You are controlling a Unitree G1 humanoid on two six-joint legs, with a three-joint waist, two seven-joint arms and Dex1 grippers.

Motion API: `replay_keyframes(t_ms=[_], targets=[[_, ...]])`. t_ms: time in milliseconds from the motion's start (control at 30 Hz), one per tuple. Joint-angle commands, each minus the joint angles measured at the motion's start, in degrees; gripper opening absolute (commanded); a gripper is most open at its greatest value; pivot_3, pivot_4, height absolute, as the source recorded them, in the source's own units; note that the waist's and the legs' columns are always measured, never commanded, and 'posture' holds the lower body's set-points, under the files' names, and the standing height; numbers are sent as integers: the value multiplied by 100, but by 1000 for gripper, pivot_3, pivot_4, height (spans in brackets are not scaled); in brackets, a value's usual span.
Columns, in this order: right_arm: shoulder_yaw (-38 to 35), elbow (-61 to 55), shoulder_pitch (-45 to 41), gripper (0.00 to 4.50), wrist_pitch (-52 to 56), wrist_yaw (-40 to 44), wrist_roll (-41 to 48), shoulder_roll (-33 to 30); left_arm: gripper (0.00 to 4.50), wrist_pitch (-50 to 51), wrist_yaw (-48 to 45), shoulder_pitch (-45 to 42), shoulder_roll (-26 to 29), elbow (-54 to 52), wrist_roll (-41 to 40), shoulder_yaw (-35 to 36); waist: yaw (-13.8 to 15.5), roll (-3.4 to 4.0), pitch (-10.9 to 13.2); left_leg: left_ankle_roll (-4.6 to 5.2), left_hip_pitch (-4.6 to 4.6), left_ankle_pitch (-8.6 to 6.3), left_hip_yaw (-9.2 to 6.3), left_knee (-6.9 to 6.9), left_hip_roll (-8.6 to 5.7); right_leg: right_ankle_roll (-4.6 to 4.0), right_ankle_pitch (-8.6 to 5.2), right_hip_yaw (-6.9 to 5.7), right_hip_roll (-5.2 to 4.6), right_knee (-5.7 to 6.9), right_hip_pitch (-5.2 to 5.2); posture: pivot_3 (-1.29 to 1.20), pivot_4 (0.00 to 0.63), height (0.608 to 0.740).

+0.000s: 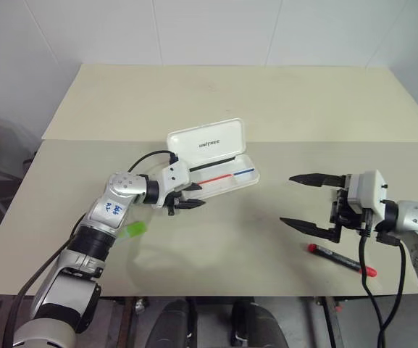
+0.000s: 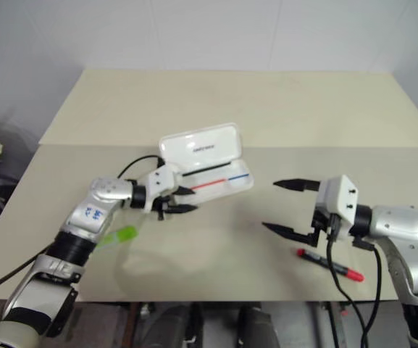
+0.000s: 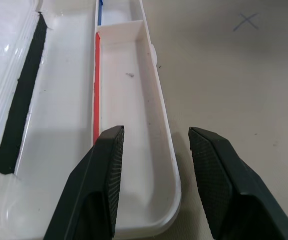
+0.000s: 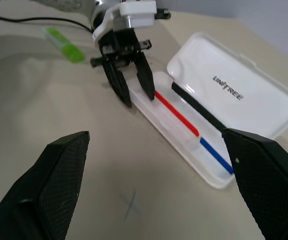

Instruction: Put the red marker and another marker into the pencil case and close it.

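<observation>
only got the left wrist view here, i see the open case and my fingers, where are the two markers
Observer: The red marker lies on the table near the front edge, below the right gripper.
Operator: is right holding it
Observer: No, the right gripper's fingers stand wide apart and empty.
Operator: and the green one
Observer: The green highlighter lies on the table beside the left forearm, outside the pencil case.
</observation>
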Motion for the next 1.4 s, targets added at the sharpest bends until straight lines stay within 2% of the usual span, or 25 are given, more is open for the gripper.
replay_keyframes(t_ms=[33, 133, 200, 267, 400, 433, 667, 967, 1400], targets=[[-313, 3, -49, 4500, -115, 4, 39, -113, 2151, 572, -336, -42, 141, -51, 189, -298, -9, 0, 0, -3, 0, -4, 2, 3, 0, 1, 1, 2, 0, 0, 0, 0, 150, 740], [-322, -49, -169, 4500, -91, -132, 12, -76, 2151, 660, -401, -5, 180, -153, 395, -544, -23, 4, -2, -20, 1, -29, 5, 21, 11, 1, 2, 8, 6, 0, 4, 0, 150, 740], [-325, -77, -236, 4500, -94, -200, -12, -75, 1809, 605, -193, 3, 105, -149, 493, -550, -24, 4, -2, -20, 1, -37, 11, 28, 17, 1, 1, 15, 12, -1, 5, 0, 150, 740], [-327, -111, -284, 4500, -63, -242, 2, -85, 1346, 578, -82, 1, 61, -138, 557, -558, -13, 4, -3, -2, 1, -32, 15, 35, 21, 2, 1, 18, 15, -1, 6, 0, 150, 740], [-303, -169, -320, 4500, -20, -302, 16, -90, 62, 584, -170, 30, 45, -205, 558, -619, 8, 6, -4, 5, 1, -35, 19, 38, 21, 2, 1, 22, 14, -3, 6, 0, 150, 740], [-286, -165, -341, 4500, -17, -315, 11, -85, 9, 647, -179, 52, 40, -245, 530, -608, 19, 6, -4, 4, 1, -35, 20, 39, 21, 2, 1, 22, 14, -3, 7, 0, 150, 740], [-168, -173, -441, 4500, 5, -386, -8, -33, 9, 1288, -737, 217, 234, -897, 242, -730, -19, 9, -6, 2, 3, -51, 28, 42, 30, 3, 1, 32, 22, -8, 8, 0, 150, 740], [-90, -278, -418, 4500, 134, -439, 56, 0, 9, 1618, -651, 324, 140, -1883, 84, -676, 4, 10, -7, -5, -3, -66, 68, 47, 41, 20, -13, 63, 60, -19, 8, 0, 150, 740], [-52, -374, -337, 4500, 177, -523, 57, 140, 9, 1965, -558, 614, -19, -2764, 49, -923, 25, 10, -7, 35, -5, -104, 78, 77, 40, 36, -7, 94, 44, -39, 8, 0, 150, 740]])
